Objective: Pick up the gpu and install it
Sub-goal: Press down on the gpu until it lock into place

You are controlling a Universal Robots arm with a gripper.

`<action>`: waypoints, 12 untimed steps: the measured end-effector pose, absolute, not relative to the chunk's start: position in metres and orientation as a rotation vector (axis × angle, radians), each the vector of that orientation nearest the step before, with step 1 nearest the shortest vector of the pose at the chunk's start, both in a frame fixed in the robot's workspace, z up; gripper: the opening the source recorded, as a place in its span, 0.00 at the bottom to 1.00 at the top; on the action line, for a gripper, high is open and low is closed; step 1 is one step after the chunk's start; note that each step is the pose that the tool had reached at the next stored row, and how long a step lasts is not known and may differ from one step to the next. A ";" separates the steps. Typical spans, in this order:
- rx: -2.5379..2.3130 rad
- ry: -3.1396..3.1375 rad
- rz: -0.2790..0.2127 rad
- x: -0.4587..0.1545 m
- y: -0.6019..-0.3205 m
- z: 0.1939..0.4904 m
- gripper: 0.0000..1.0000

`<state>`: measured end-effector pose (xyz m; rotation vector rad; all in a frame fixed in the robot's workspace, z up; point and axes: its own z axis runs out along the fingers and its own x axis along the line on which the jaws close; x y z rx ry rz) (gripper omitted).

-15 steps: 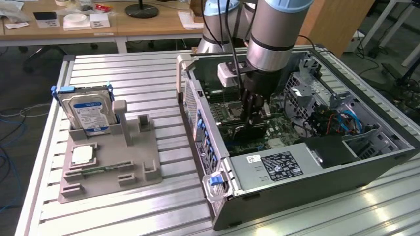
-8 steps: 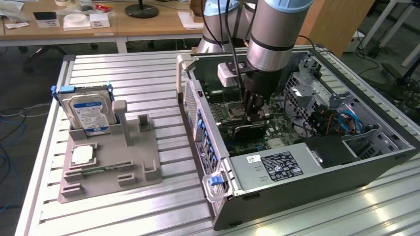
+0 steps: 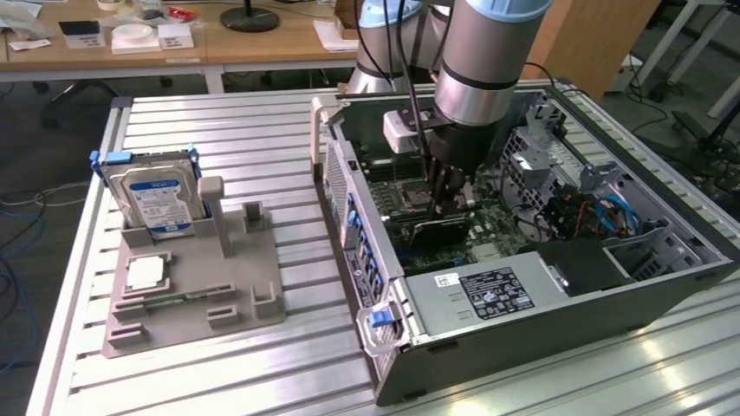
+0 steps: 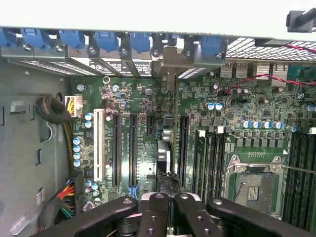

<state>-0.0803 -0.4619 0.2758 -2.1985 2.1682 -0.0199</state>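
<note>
**Dark card edge-on over the motherboard slots**

Steel computer case [image 3: 521, 286] lies open on the slatted aluminium table [image 3: 231, 139], the arm reaching down into it. On the motherboard [image 4: 148, 98] inside, the gripper [image 4: 169, 197] is shut, empty, above the gpu [image 4: 164, 148], which the wrist view shows edge-on as a thin dark strip running from below the fingers toward the rear brackets, between two long black expansion slots [image 4: 132, 148]. In the exterior view the gpu [image 3: 439, 232] stands upright on the board beneath the gripper [image 3: 449, 201]; whether it is fully seated I cannot tell.

As a judgement: the card is light and stiff but fragile, best held by its bare top edge, away from components and the contact edge. Pressure should go straight down, since a tilt could stress the slot.

Close around it stand the blue retaining clips [image 4: 106, 39], the memory slots [image 4: 207, 158] and the open CPU socket [image 4: 254, 185]. Well apart on the table, a grey fixture [image 3: 197, 286] holds a hard drive [image 3: 156, 195] and a square CPU chip [image 3: 145, 273].
</note>
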 end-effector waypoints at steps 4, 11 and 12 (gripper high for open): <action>-2.199 2.168 -0.020 -0.080 -0.462 0.276 0.11; -2.205 2.176 -0.005 -0.080 -0.462 0.277 0.11; -2.211 2.183 0.010 -0.079 -0.462 0.277 0.11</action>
